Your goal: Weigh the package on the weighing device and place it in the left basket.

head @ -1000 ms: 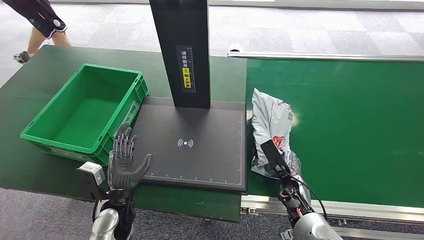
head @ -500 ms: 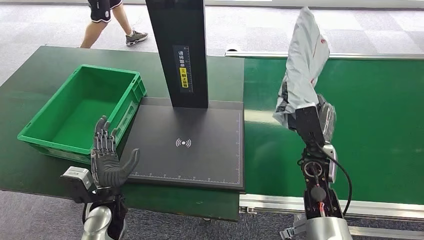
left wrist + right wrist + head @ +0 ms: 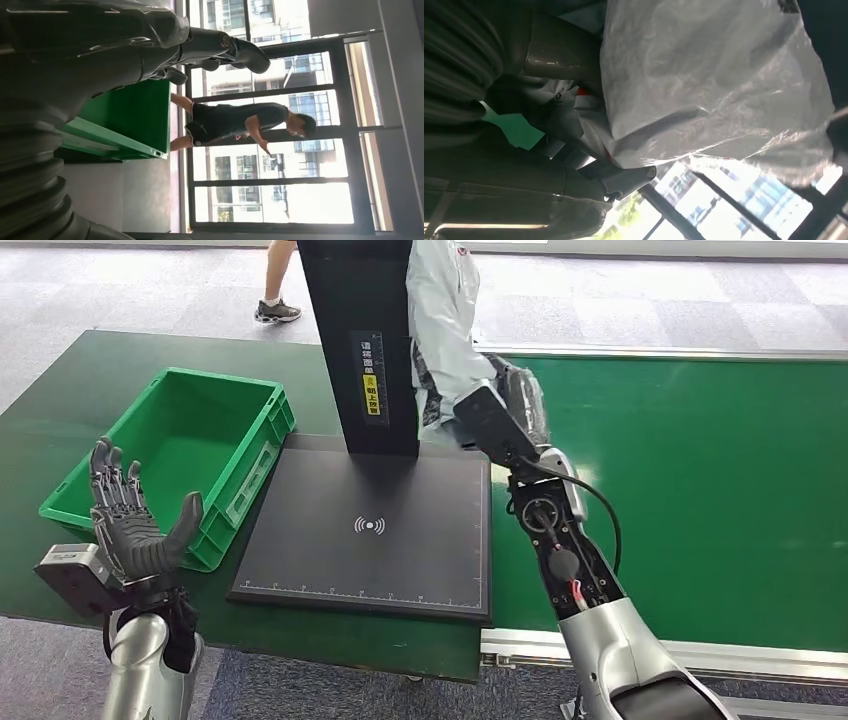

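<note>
Package [image 3: 440,330]: grasped aloft in right hand [image 3: 495,420], not yet weighed on scale [image 3: 370,530]. Left hand [image 3: 130,530]: fingers released, empty. Basket [image 3: 250,455]: unfilled.

Grey plastic package [image 3: 440,320] (crinkled, red print) upright above black weighing device [image 3: 370,530].

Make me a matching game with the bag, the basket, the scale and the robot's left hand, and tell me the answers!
Things:
1. bag
2. basket
3. scale
4. left hand

States:
A. black and flat, nothing lying on it
B. green, with nothing inside
C. open, fingers spread, raised in front of the basket
D. grey-white plastic, held up in the right hand by the black post

Pairs: 1-D, 2-B, 3-A, 4-C
</note>
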You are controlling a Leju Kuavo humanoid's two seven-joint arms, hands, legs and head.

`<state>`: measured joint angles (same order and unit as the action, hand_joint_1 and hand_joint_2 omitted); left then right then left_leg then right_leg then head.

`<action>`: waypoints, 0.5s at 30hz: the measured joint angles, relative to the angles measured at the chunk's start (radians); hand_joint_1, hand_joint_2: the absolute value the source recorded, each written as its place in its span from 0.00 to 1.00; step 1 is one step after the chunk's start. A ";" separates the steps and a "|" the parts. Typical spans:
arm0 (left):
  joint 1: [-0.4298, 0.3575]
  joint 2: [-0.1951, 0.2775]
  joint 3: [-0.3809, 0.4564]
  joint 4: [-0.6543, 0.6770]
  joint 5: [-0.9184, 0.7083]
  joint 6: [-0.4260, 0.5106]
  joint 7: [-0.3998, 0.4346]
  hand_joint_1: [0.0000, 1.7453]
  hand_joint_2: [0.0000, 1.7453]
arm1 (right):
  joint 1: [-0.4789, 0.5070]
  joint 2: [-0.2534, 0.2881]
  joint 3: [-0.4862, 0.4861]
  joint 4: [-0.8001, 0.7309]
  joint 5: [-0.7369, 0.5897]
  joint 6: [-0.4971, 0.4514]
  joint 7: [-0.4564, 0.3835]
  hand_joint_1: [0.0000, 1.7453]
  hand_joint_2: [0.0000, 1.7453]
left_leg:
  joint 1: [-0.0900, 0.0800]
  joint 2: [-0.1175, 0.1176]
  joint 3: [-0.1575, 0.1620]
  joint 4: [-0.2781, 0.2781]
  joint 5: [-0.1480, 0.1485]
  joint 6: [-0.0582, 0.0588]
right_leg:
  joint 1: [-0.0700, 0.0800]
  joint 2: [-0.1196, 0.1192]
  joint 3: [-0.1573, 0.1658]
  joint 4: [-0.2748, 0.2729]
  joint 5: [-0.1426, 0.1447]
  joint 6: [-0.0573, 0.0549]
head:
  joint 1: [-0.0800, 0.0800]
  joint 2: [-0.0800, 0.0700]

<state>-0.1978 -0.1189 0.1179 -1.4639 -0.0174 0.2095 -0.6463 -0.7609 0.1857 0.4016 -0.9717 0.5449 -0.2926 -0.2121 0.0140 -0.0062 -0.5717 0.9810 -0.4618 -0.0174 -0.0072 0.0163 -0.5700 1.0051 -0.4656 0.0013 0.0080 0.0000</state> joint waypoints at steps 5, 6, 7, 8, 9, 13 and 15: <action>-0.022 0.019 0.010 0.017 0.008 0.006 -0.003 0.00 1.00 | 0.012 0.050 0.088 0.141 -0.001 0.049 -0.025 1.00 1.00 | 0.000 0.000 0.000 0.000 0.000 0.000 | 0.000 0.000 -0.001 0.000 0.000 0.000 | 0.000 0.000; -0.027 0.023 0.011 0.022 0.009 0.007 -0.003 0.00 1.00 | 0.018 0.058 0.103 0.157 -0.005 0.065 -0.026 1.00 1.00 | 0.000 0.000 0.000 0.000 0.000 0.000 | 0.000 0.000 -0.001 0.000 0.000 0.000 | 0.000 0.000; -0.031 0.027 0.013 0.026 0.011 0.008 -0.003 0.00 1.00 | 0.023 0.064 0.118 0.170 -0.011 0.082 -0.026 1.00 1.00 | 0.000 0.000 0.000 0.000 0.000 0.000 | 0.000 0.000 -0.002 0.000 0.000 0.000 | 0.000 0.000; -0.035 0.030 0.014 0.031 0.014 0.009 -0.003 0.00 1.00 | 0.029 0.069 0.131 0.181 -0.018 0.099 -0.027 1.00 1.00 | 0.000 0.000 0.000 0.000 0.000 0.000 | 0.000 0.000 -0.002 0.000 0.000 0.000 | 0.000 0.000; -0.036 0.033 0.014 0.035 0.016 0.009 -0.003 0.00 1.00 | 0.035 0.073 0.143 0.189 -0.026 0.115 -0.029 1.00 1.00 | 0.000 0.000 -0.001 0.000 0.000 0.000 | 0.000 0.000 -0.002 0.000 0.000 0.000 | 0.000 0.000; -0.038 0.040 0.015 0.049 0.019 0.008 -0.003 0.00 1.00 | 0.053 0.081 0.180 0.207 -0.061 0.172 -0.037 1.00 1.00 | 0.000 0.000 -0.001 0.000 0.000 0.000 | 0.000 0.000 -0.002 0.000 0.000 0.000 | 0.000 0.000; -0.038 0.042 0.015 0.053 0.020 0.008 -0.003 0.00 1.00 | 0.061 0.081 0.198 0.210 -0.083 0.201 -0.039 1.00 1.00 | 0.000 0.000 -0.001 0.000 0.000 0.000 | 0.000 0.000 -0.002 0.000 0.000 0.000 | 0.000 0.000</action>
<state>-0.2361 -0.0773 0.1333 -1.4112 0.0024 0.2172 -0.6493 -0.7004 0.2670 0.5992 -0.7621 0.4620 -0.0919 -0.2508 0.0140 -0.0064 -0.5730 0.9810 -0.4618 -0.0175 -0.0072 0.0163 -0.5722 1.0050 -0.4657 0.0012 0.0081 0.0000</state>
